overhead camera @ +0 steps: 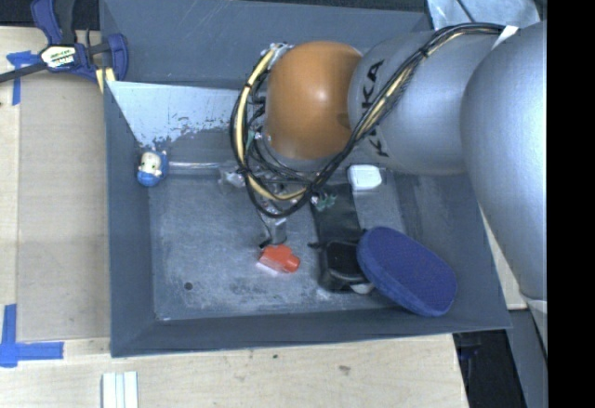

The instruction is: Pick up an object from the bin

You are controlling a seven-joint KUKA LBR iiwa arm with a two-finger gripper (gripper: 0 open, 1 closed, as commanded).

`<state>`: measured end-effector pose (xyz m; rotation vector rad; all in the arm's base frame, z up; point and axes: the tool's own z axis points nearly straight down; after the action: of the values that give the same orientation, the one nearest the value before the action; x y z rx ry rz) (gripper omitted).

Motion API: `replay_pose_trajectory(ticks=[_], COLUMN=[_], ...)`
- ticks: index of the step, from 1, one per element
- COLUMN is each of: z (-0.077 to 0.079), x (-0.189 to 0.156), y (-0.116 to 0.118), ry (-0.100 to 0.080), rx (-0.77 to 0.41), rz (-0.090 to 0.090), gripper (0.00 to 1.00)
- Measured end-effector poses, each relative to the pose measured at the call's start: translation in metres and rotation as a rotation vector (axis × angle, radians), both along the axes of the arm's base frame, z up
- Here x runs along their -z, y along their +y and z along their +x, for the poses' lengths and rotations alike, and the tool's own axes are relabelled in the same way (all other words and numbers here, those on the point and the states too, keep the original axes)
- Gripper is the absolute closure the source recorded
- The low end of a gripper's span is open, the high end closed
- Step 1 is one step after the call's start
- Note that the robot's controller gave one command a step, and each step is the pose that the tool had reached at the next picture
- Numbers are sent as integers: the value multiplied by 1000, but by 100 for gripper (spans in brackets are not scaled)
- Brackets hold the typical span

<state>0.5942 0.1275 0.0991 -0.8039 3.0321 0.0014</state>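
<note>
Camera view | jaws low over small red block mid-floor of bin, their spread cannot be told | wrist pointing down under orange cover, arm entering from right | blue oval pad near.

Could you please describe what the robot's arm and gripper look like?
The arm is a thick, rounded silver-grey tube with black KUKA lettering. A glossy orange dome cover caps its wrist, ringed by looping black and yellow cables. Below it sits the small grey metal gripper.
</note>
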Motion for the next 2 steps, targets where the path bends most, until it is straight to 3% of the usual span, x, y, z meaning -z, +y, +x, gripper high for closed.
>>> replay_pose_trajectory(ticks=[1, 2], z=[-77, -88], x=[-21, 30], y=[-29, -82], ry=[4, 7], rx=[-167, -177], rz=[-2, -4], gripper=[0, 0])
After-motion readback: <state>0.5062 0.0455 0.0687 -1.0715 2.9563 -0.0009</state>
